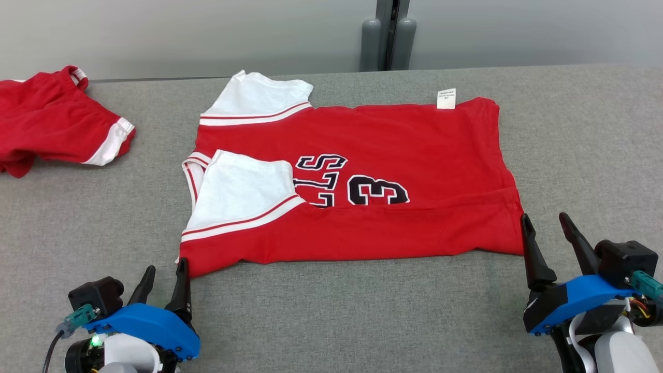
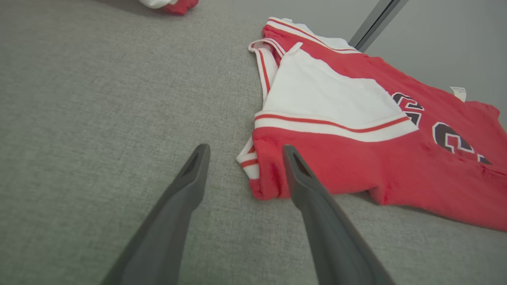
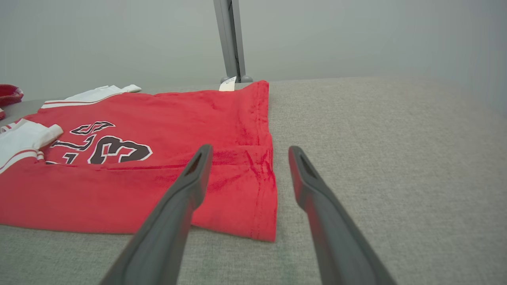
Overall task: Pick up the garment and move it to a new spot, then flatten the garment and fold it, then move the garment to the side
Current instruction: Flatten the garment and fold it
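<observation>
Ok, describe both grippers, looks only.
The left gripper and right gripper match: two long dark tapered fingers on a blue housing, a black block beside it with a teal plug, pale forearm shells. A green light glows at the left; thin coloured wires at the right.

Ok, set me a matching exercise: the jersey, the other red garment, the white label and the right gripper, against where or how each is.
1. jersey
2. other red garment
3. white label
4. right gripper

a. open, at the jersey's near right corner
b. far left, bunched up
c. laid out in the middle, sleeves folded inward
d. on the jersey's far edge

Pairs: 1-c, 2-b, 3-d, 4-a
</observation>
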